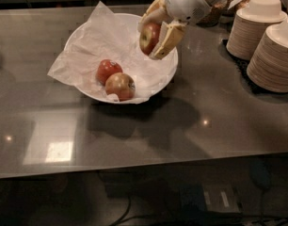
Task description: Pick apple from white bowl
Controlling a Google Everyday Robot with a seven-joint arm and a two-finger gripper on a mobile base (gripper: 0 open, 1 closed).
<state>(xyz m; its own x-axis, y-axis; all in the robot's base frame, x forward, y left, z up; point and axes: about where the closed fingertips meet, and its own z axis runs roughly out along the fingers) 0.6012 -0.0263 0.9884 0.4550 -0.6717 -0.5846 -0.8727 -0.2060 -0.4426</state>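
The white bowl point(168, 74) sits on the grey counter, lined with a crumpled white paper sheet point(99, 36). My gripper point(155, 32) is shut on the deep-red apple point(149, 37) with a yellow-green patch and holds it above the bowl's right side. Its cream fingers point(168, 39) clamp the apple from both sides. Two other apples stay in the bowl: an all-red one point(108, 70) and a paler yellow-orange one point(120, 85) in front of it.
Two tall stacks of beige disposable bowls point(268, 36) stand at the right edge of the counter. The counter point(134, 131) stretches bare toward its front edge. A dark tray point(236, 55) lies under the stacks.
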